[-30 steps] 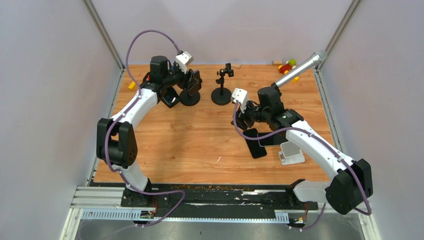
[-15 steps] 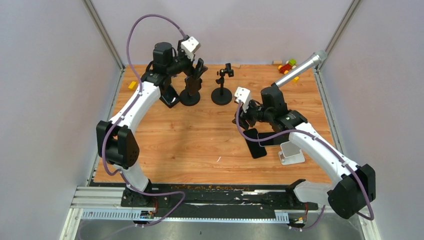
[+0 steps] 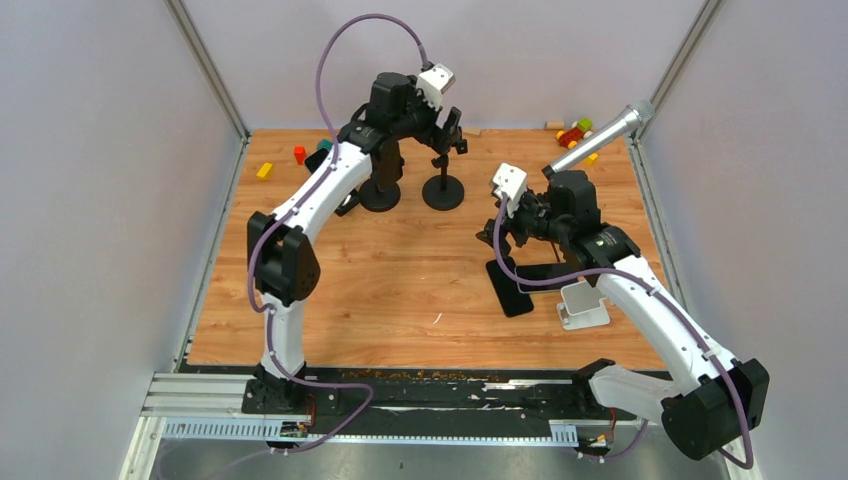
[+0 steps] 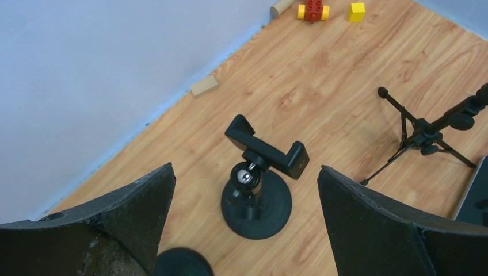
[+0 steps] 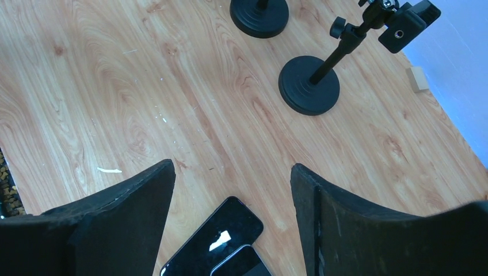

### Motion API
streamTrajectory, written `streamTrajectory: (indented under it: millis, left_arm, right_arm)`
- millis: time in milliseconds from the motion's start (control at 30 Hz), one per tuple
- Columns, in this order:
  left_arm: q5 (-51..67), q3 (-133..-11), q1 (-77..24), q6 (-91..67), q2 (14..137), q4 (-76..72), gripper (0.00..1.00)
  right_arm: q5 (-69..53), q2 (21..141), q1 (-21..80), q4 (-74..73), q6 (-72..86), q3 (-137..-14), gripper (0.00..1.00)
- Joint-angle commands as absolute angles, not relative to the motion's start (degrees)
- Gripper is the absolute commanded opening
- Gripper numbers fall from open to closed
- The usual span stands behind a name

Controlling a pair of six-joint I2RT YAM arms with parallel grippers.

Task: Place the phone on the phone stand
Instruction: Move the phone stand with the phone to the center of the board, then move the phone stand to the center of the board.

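Note:
The black phone stand (image 3: pixel 443 190) stands at the back middle of the table, its clamp (image 4: pixel 266 151) empty on top of a round base. My left gripper (image 3: pixel 450 128) hovers open above it, and the stand lies between its fingers in the left wrist view. A black phone (image 3: pixel 510 285) lies flat on the table right of centre, screen up, with a second dark phone (image 5: pixel 244 265) overlapping its edge. My right gripper (image 3: pixel 503 238) is open and empty well above the phone (image 5: pixel 216 241). The stand also shows in the right wrist view (image 5: pixel 309 85).
A second round black stand base (image 3: pixel 380 195) sits left of the phone stand. A silver microphone (image 3: pixel 600 138) on a small tripod (image 4: pixel 423 135) leans at the back right. A white holder (image 3: pixel 583 306) sits right of the phones. Toy blocks (image 3: pixel 575 132) and small blocks (image 3: pixel 263 170) lie in the back corners.
My left arm has swung up and to the right, from over the left stand base to above the phone stand. My right gripper has shifted slightly right and up, still open.

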State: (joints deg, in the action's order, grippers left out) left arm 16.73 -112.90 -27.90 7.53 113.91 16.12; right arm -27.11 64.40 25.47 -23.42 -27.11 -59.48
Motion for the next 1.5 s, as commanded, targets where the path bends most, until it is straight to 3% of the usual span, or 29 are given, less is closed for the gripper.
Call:
streamTrajectory:
  millis: [0, 167, 433, 633, 900, 1167, 1467]
  left_arm:
    - [13.5, -121.5, -29.6, 1.1, 118.9, 21.7, 1.0]
    - [12.7, -124.6, -30.5, -7.3, 123.6, 21.9, 1.0]
    - [2.8, -127.5, -33.1, -5.7, 128.3, 23.7, 0.98]
    - [0.6, -127.9, -33.7, -3.2, 130.7, 23.5, 0.89]
    - [5.6, -126.6, -33.7, -1.6, 129.5, 23.7, 0.66]
    - [14.2, -123.9, -33.7, -0.1, 123.8, 25.0, 0.49]
    - [23.3, -111.7, -34.1, 6.6, 111.1, 29.5, 0.4]
  right_arm:
    - [-27.9, 63.6, 25.1, -22.4, -26.6, -59.7, 0.76]
    - [-28.2, 63.6, 24.9, -22.4, -26.7, -59.6, 0.76]
    - [-29.9, 64.1, 24.9, -22.5, -26.7, -59.5, 0.76]
    - [-31.1, 64.7, 24.9, -22.4, -26.7, -59.2, 0.76]
    - [-31.5, 65.0, 24.9, -22.4, -26.8, -59.0, 0.76]
    - [-31.1, 64.4, 24.9, -22.3, -27.1, -59.0, 0.76]
    - [-29.5, 61.3, 24.1, -22.3, -26.8, -59.4, 0.75]
